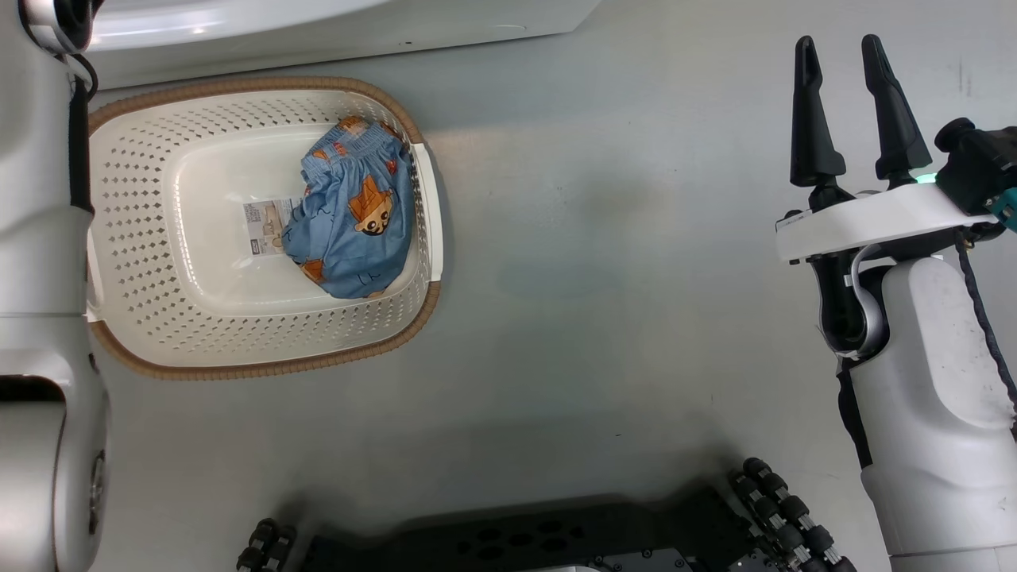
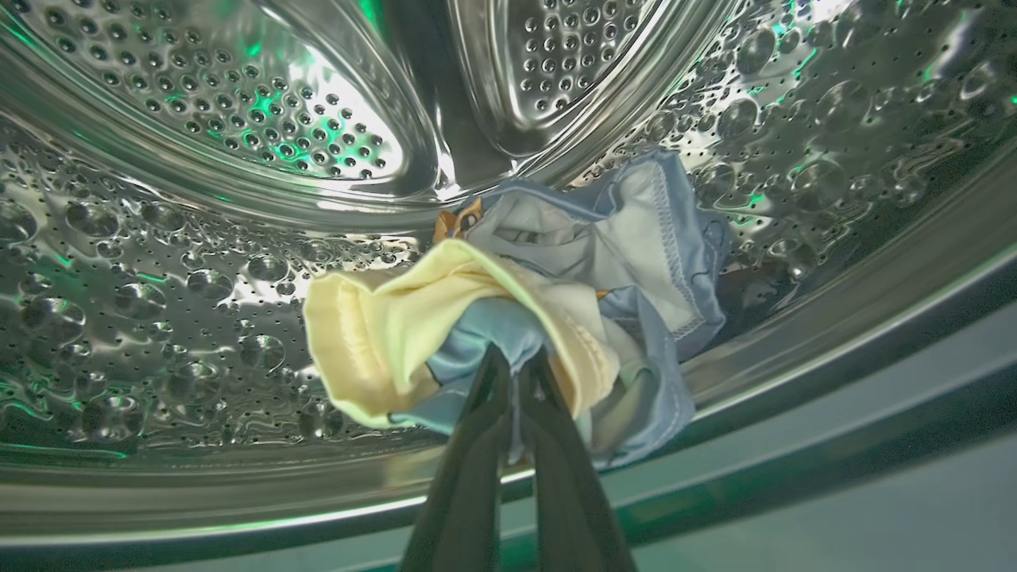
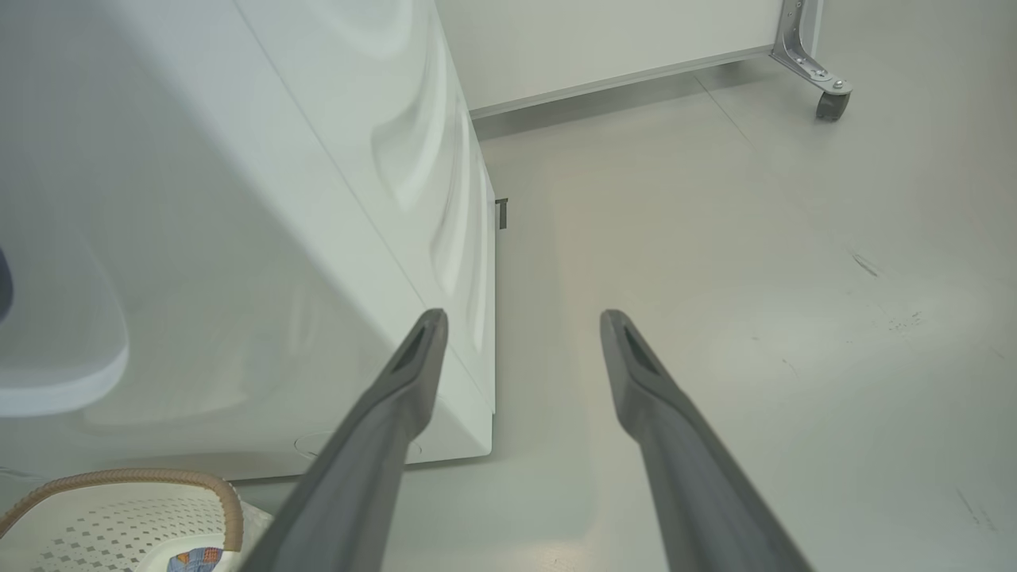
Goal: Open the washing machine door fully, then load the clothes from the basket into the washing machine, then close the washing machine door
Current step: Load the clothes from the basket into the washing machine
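Left pincer (image 2: 516, 361) is clenched on a bundle of clothes (image 2: 572, 262), blue and pale-yellow fabric, held inside the steel drum (image 2: 183, 262) just past its lip. Right pincer (image 1: 841, 48) is released, fingers spread, nothing gripped, poised over the floor (image 1: 604, 238) beside the washing machine (image 3: 262, 199). One blue printed garment (image 1: 353, 218) is seen lying in the basket (image 1: 262, 369), partly over its paper label (image 1: 266, 226).
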Motion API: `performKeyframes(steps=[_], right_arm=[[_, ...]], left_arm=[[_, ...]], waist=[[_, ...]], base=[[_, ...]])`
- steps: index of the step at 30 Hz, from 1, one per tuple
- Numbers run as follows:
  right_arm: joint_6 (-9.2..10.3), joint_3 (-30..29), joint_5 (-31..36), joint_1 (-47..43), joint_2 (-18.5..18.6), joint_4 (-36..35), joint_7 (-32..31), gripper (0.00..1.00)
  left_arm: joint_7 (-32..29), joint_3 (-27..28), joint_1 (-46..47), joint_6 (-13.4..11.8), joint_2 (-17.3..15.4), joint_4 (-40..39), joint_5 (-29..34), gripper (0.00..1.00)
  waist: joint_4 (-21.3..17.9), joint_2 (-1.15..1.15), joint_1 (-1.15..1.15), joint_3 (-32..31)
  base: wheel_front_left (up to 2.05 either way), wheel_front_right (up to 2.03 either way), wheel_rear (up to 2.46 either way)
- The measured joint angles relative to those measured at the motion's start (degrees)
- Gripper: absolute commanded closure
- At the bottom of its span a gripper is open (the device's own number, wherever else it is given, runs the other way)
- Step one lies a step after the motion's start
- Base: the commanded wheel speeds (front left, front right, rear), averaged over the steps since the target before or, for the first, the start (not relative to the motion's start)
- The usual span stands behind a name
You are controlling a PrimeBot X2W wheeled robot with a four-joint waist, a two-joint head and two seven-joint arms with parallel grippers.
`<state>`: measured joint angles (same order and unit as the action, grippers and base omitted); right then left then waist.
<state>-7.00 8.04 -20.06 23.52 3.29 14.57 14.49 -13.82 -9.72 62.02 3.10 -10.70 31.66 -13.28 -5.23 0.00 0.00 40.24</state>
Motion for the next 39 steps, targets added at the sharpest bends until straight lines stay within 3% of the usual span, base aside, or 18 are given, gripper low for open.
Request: performKeyframes(steps=[19,39], right_arm=[[0.0,1.38,-1.04,0.21,-0.07,-0.96,0.0,0.0],[0.0,2.07,-2.12,0.96,-0.09,-1.77,0.0,0.0]], left_arm=[[3.57,1.49,6.32,1.48,0.27,1.43,-2.38,1.0],[7.19,1.46,14.4,2.77,-2.55,2.77,-2.03,1.0]], waist=[[-2.1,0.0,0.0,2.91],[-3.32,0.0,0.0,8.73]], base=[[0.0,0.0,0.0],[0.0,0.0,0.0]])
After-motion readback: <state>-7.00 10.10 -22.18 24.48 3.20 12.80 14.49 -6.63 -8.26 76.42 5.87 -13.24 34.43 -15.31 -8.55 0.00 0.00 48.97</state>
